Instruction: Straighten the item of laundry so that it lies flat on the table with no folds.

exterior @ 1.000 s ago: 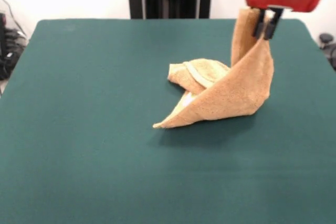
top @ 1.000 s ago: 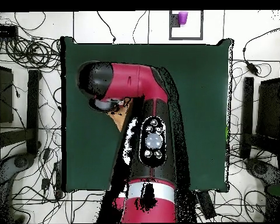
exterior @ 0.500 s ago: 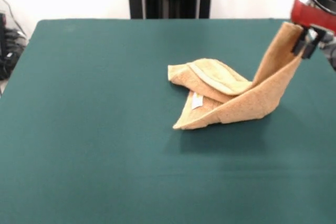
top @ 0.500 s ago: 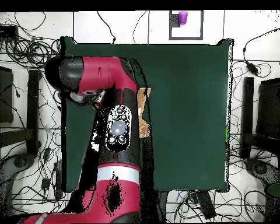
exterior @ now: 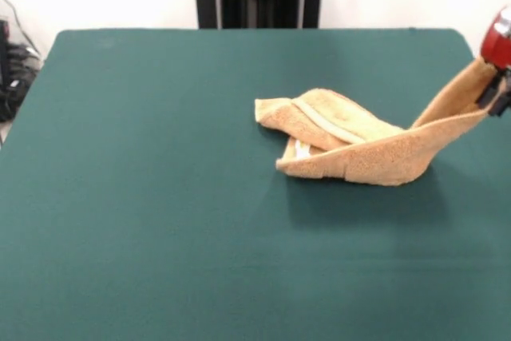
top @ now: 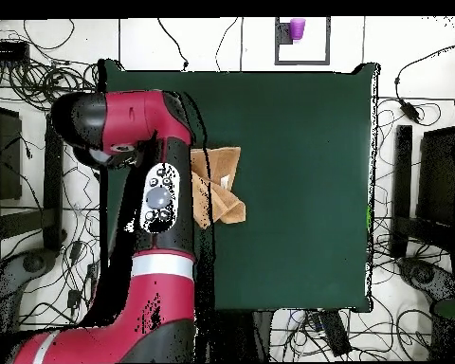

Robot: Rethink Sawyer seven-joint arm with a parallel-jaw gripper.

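Front view: I see the small orange-tan terry hand towel [exterior: 359, 140] lying right of centre on the large dark green cloth-topped table [exterior: 160, 197], bunched and folded over itself, with a paler woven band across the upper fold and a small white label [exterior: 301, 149] peeking out at the left. One corner is lifted up toward the right edge, where the red and black end effector [exterior: 497, 95] is pinched closed on it. From overhead, my red arm [top: 160, 190] covers part of the towel near the table's left side.
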